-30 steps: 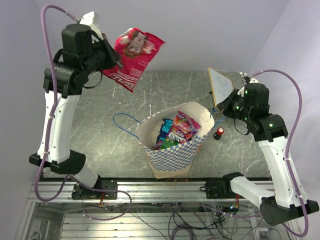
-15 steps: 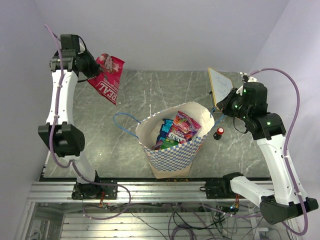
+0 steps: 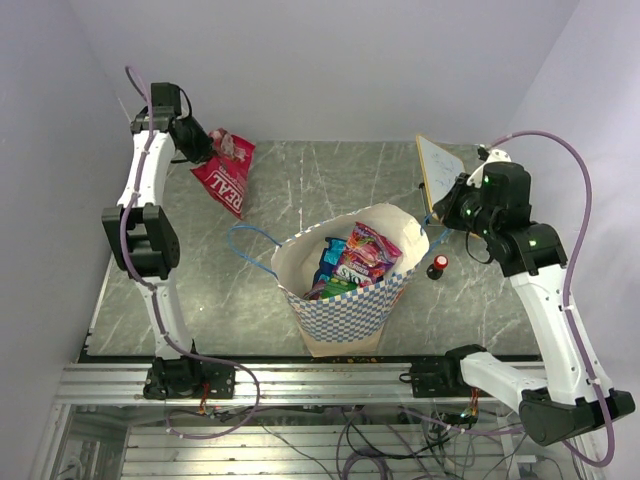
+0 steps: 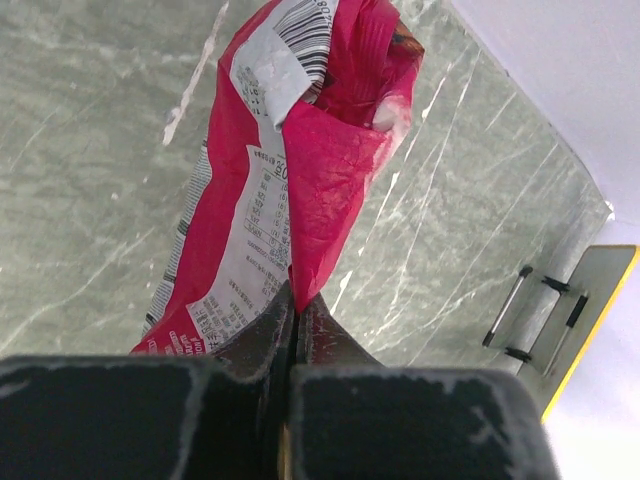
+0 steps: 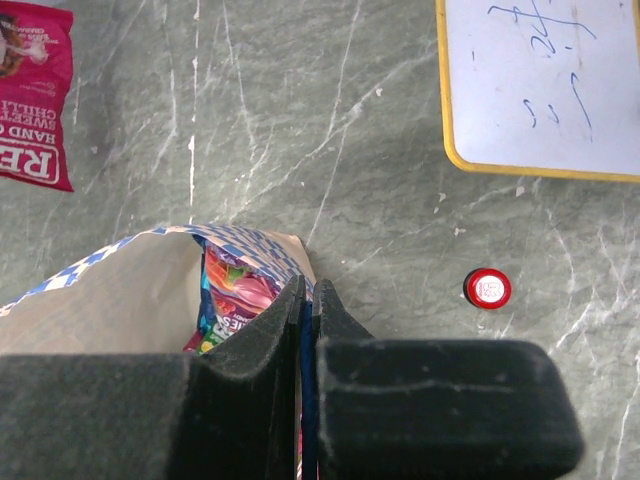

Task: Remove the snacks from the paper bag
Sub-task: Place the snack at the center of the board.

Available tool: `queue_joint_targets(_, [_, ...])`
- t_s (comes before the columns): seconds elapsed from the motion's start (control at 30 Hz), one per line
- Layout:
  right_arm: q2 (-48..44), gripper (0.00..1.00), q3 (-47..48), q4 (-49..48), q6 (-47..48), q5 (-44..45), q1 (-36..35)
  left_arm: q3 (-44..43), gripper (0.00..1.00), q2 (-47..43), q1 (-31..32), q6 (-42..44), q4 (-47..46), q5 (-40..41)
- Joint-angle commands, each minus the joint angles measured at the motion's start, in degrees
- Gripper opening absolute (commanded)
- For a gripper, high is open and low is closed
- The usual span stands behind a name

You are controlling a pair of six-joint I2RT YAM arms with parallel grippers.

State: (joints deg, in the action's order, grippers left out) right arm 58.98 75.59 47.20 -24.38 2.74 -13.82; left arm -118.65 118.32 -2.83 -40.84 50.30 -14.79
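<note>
Top external view: the left claw (image 3: 205, 150) has swung way out and down over the last second. The shiny red snack packet marked "REAL" (image 3: 226, 175) was high in the air; now it hangs low over the grey marbled worktop (image 3: 330, 185) at about 10 o'clock. The left wrist view shows the claw clenched tight on the packet's edge. I can't tell if the bottom edge is touching down yet. I'd guess letting go is next, which makes one snack out.

At the centre, toward 6 o'clock, the big blue-and-white checkered paper bag (image 3: 345, 310) hasn't budged. It stands open with a bunch of pink-purple and blue candy bags (image 3: 358, 255) inside, so there's plenty left to do.

At 3 o'clock the right claw (image 5: 305, 300) stays pinched on the paper bag's blue cord handle, steadying it. The small red-and-black knob (image 3: 438, 266) sits just beside the bag.
</note>
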Motion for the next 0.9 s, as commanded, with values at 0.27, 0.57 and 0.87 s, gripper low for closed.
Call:
queue_joint_targets(0.27, [5.19,0.0,1.99,0.0,-0.66,-2.29,0.26,-10.75,0.07,15.23,-2.94,-1.52,-5.86,-2.9])
queue_joint_targets(0.57, [8.04,0.0,3.61,0.54,-5.35,-1.69,0.23,-9.35,0.55,14.1,-4.74,0.66,-4.6,3.66])
queue_joint_targets(0.87, [7.19,0.0,2.36,-3.57,-3.26,-4.6,0.28,0.99,0.82,-0.18,-4.59,0.55,-7.61,1.37])
